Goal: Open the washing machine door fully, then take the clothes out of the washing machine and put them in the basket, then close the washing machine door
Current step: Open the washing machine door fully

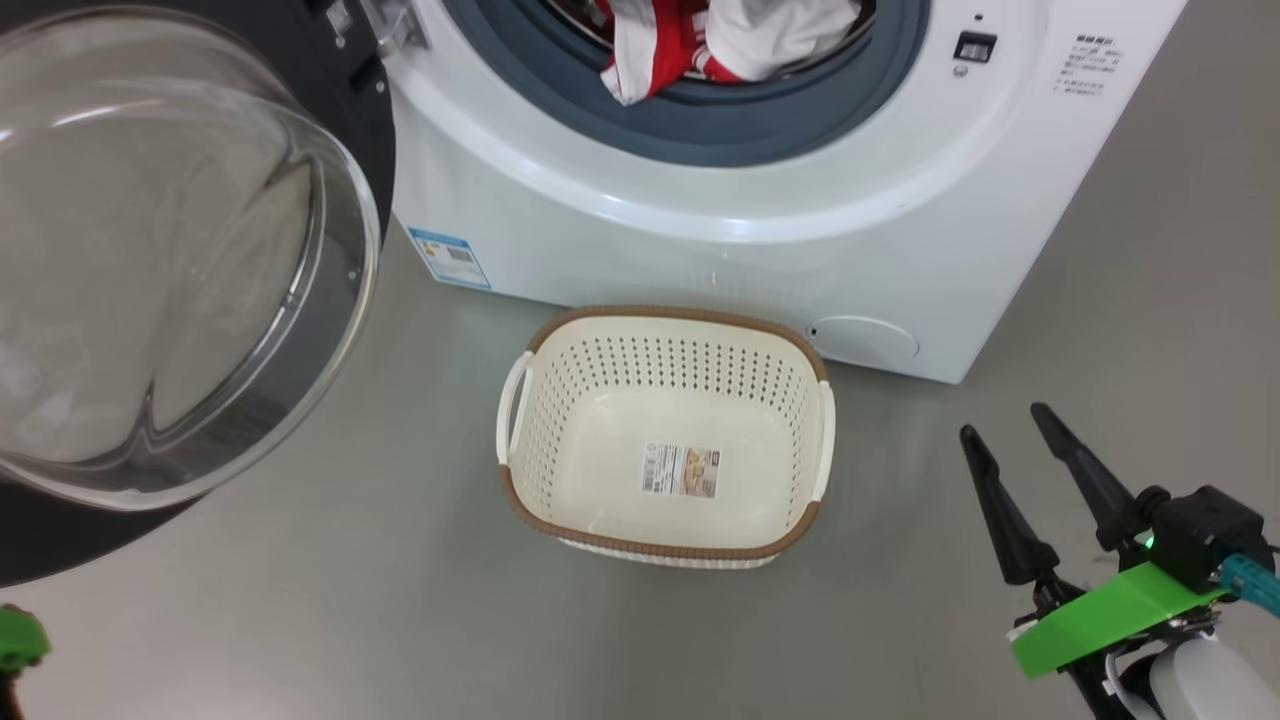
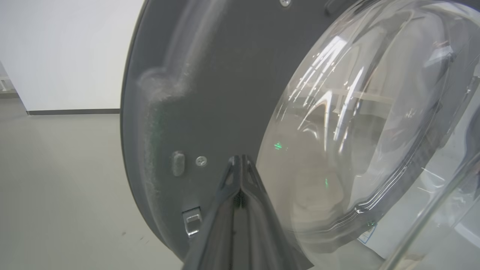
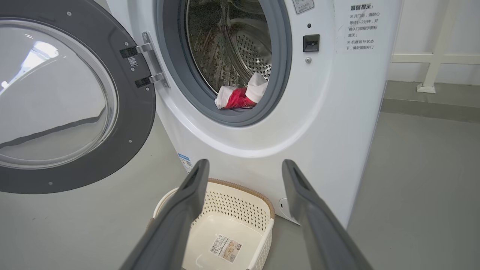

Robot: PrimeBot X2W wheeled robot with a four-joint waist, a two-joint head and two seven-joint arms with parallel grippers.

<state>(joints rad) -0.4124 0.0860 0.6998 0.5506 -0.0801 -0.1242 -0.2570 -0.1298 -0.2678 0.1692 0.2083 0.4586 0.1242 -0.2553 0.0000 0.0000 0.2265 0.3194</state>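
Left fingers (image 2: 225,210) together near washing machine door (image 2: 210,93), right fingers (image 3: 187,202) apart

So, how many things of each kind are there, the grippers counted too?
washing machine: 1
washing machine door: 1
basket: 1
heap of clothes: 1
grippers: 2, left gripper and right gripper
total: 6

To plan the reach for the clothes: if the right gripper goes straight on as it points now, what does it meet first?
Probably the white front of the washing machine, just below the drum opening; the clothes lie higher. The right gripper is open; depth is unclear.
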